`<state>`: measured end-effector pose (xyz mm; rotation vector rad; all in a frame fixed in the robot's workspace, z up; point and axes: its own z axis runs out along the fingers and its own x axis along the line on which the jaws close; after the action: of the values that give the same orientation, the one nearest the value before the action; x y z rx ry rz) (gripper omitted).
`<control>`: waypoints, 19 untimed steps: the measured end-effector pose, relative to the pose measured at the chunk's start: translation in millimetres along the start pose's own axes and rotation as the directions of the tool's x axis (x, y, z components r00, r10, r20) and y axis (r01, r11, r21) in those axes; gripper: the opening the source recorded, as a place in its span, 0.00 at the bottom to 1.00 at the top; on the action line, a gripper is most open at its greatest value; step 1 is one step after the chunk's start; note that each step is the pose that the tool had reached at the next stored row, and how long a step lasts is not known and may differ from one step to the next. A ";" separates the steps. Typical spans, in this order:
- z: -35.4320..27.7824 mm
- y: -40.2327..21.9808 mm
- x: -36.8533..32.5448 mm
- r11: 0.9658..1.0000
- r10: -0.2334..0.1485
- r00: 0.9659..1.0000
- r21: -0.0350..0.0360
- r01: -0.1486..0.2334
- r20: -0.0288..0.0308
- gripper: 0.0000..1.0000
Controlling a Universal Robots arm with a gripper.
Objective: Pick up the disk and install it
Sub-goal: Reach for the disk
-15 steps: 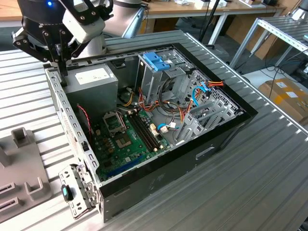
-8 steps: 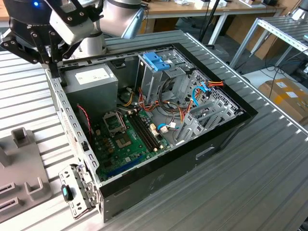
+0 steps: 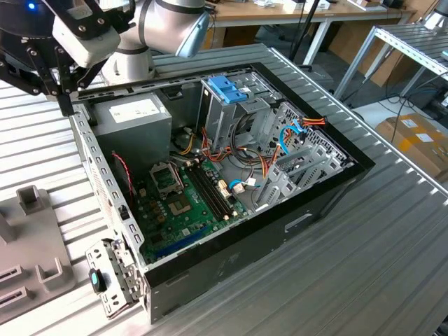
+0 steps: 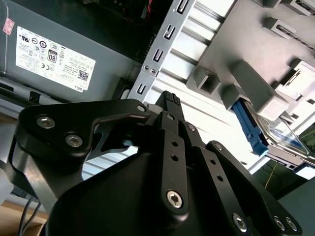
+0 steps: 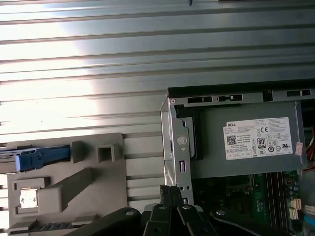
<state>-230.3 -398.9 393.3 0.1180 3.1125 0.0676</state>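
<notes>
The disk point(image 4: 284, 136) lies on a grey fixture point(image 4: 246, 73) beside the computer case, its blue side rail point(image 4: 248, 125) facing the arm. In the first wrist view the disk point(image 5: 34, 157) shows mainly as that blue rail at the fixture's point(image 5: 64, 187) edge. My gripper point(image 3: 63, 98) hangs above the rear corner of the open case point(image 3: 210, 175), near the power supply point(image 3: 133, 115). In both wrist views its black fingers meet, and the gripper point(image 4: 170, 98) point(image 5: 171, 189) is shut with nothing between them. It is well apart from the disk.
The case's metal drive cage with a blue latch point(image 3: 227, 87) stands at the back, amid loose orange and blue cables point(image 3: 294, 129). The motherboard point(image 3: 182, 203) covers part of the floor. The ribbed metal table point(image 3: 392, 231) stretches around; a hinged bracket point(image 3: 115, 280) juts from the case's near corner.
</notes>
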 end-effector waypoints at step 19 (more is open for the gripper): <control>-0.4 -1.1 15.1 1.000 0.000 1.000 0.000 0.000 0.000 0.11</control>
<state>-245.4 -398.9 393.3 0.1180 3.1125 0.0676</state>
